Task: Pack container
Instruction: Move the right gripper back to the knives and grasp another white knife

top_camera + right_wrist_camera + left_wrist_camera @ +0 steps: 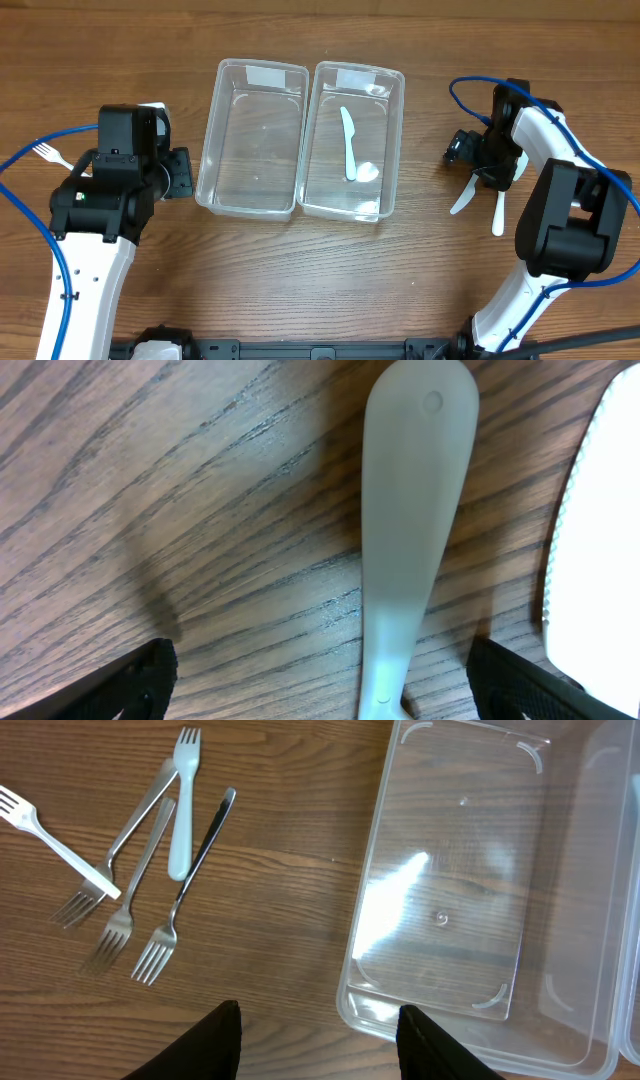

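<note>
Two clear plastic containers stand side by side mid-table. The left one is empty and also shows in the left wrist view. The right one holds a white plastic knife. My right gripper is open and low over the table, its fingers on either side of a white plastic utensil handle. A serrated white knife lies beside it. My left gripper is open and empty near the left container's corner.
Several forks lie in a loose pile left of the containers: metal ones, a pale plastic one and a white plastic one. In the overhead view only a white fork shows past the left arm. Three white utensils lie by the right arm.
</note>
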Controlling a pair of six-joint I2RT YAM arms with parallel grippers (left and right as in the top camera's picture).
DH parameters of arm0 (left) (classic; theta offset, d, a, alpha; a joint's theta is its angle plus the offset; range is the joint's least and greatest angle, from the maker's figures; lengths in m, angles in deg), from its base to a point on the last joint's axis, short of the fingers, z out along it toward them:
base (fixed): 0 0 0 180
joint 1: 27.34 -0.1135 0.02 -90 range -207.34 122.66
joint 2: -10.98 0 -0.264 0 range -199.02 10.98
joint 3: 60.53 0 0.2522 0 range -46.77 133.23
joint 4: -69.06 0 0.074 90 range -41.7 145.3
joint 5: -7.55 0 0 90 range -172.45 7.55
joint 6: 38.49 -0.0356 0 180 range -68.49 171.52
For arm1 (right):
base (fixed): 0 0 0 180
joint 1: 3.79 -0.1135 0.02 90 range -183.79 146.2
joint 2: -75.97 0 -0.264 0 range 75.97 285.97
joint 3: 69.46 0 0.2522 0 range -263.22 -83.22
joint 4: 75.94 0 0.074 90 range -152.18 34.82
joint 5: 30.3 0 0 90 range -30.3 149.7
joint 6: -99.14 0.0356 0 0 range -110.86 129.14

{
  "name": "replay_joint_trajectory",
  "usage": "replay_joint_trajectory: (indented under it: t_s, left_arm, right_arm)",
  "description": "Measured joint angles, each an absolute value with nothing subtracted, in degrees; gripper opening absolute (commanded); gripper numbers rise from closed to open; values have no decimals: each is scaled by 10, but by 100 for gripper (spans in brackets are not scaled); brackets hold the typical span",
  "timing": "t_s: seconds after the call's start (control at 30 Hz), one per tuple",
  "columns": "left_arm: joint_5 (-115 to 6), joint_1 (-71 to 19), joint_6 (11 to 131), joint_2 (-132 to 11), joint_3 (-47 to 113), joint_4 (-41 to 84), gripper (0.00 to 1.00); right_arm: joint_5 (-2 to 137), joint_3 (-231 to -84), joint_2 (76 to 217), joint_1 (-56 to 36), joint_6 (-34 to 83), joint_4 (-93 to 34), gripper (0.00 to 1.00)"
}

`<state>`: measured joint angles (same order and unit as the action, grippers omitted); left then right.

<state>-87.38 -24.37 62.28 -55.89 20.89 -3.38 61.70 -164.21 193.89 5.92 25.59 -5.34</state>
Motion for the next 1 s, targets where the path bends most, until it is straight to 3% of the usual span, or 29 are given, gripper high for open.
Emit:
replay_joint_trajectory:
  t_s: [0.1, 0.2, 0.33, 1.0]
  left_arm:
    - [-874, -244, 623, -559, 209, -34, 51]
    - [-874, -244, 623, -559, 209, -34, 51]
    - [-874, -244, 623, -559, 209, -34, 51]
    - [-874, -244, 623, -559, 209, -34, 51]
  right_arm:
    - [613, -1642, 1939, 59, 256, -52, 83]
    - [606, -1642, 1940, 60, 258, -51, 61]
    - [605, -1642, 1941, 60, 254, -50, 44]
    - [603, -1642, 1942, 60, 254, -50, 7]
